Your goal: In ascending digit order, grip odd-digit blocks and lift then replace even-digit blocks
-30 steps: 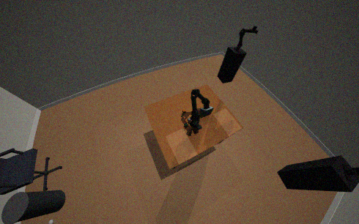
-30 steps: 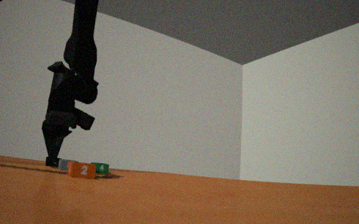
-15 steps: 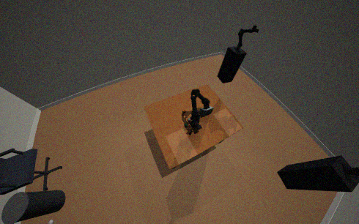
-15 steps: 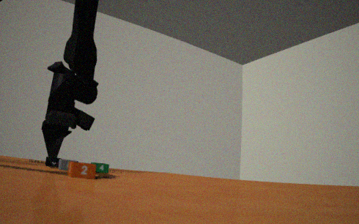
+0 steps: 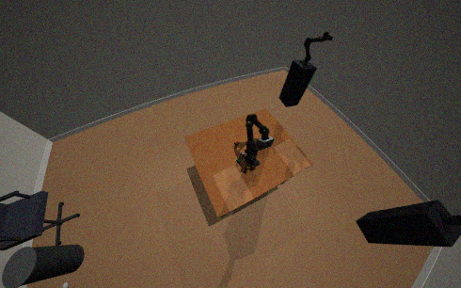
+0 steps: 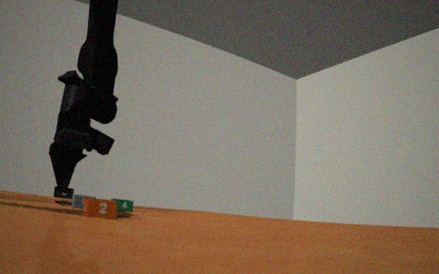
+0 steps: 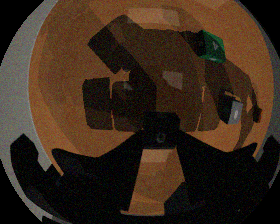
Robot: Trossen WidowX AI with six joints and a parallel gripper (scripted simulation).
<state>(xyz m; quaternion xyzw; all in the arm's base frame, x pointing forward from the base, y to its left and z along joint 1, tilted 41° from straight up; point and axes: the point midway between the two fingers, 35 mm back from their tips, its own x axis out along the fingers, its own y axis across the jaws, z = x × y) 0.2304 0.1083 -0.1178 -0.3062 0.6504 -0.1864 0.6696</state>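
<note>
in the exterior view the orange table (image 6: 245, 246) filled the foreground. nearest on it sat the orange block (image 6: 100, 208), its white 2 facing the camera. just behind it and to the right sat the green block (image 6: 123, 205) with a white 4 on its face, and just behind it to the left the grey block (image 6: 78, 201), whose digit could not be read. farther back and to the left, the black block (image 6: 63, 192) was held just above the table top with the gripper (image 6: 64, 189) down over it, the dark arm (image 6: 93, 76) rising steeply out of the top of the frame. the pincer was closed partway, clamped on the black block, which kept the fingers from meeting. the digit on that block was too dark to make out.

in the wrist view the black block (image 7: 157, 128) showed low in the middle between the two dark fingers, with the green block (image 7: 211, 47) up to the right and the grey block (image 7: 236, 111) at the right edge.

from the top view the arm (image 5: 254, 136) bent down over the middle of the table (image 5: 219, 146), the blocks too small to tell apart. beyond the table stood two dark boxes on stands (image 5: 297, 83), and a chair (image 5: 9, 218) by the floor's edge.
</note>
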